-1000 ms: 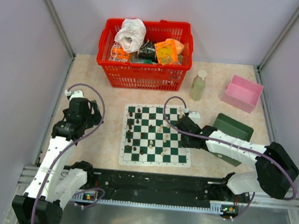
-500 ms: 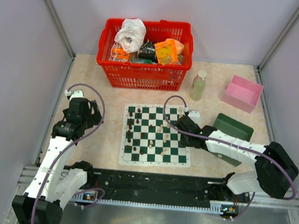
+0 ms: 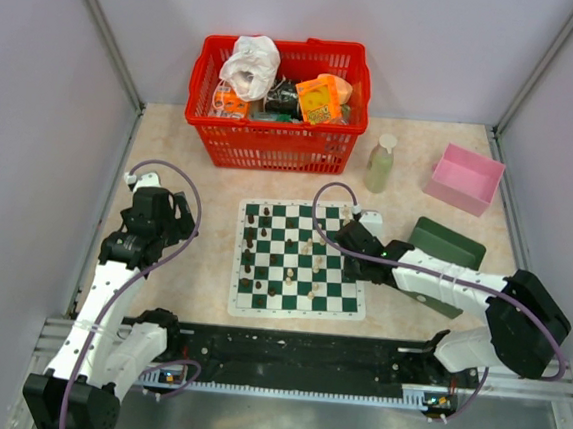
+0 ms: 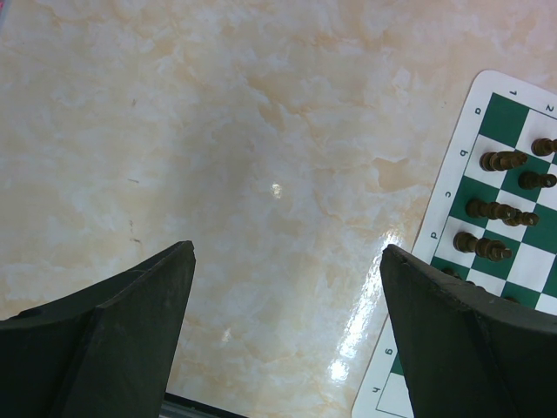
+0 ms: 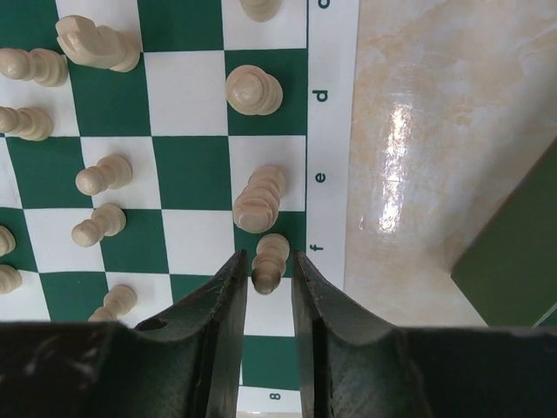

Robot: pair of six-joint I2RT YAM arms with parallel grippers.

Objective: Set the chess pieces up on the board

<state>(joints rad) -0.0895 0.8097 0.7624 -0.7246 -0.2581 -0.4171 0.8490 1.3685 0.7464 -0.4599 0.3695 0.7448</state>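
Legibly, letters d, e, f on the board (image 5: 332, 139) border.

Beige marbled counter (image 3: 190, 166), glossy, with bright glare patches (image 4: 365, 340); pale lavender wall panels (image 3: 35, 102) enclose three sides, joined by aluminium corner posts (image 3: 102, 28); grey metal frame (image 3: 349, 421) along the near edge.

Top external: fixed, high above and behind both arm bases, looking down from afar on the whole worktop (image 3: 219, 184) and the board (image 3: 294, 237). Left wrist: close, facing down past the left jaws at bare worktop, with the board's edge to the right of the jaws. Right wrist: very close, straight down over the board's edge squares ahead of the right jaws. Shared by all three: the board.
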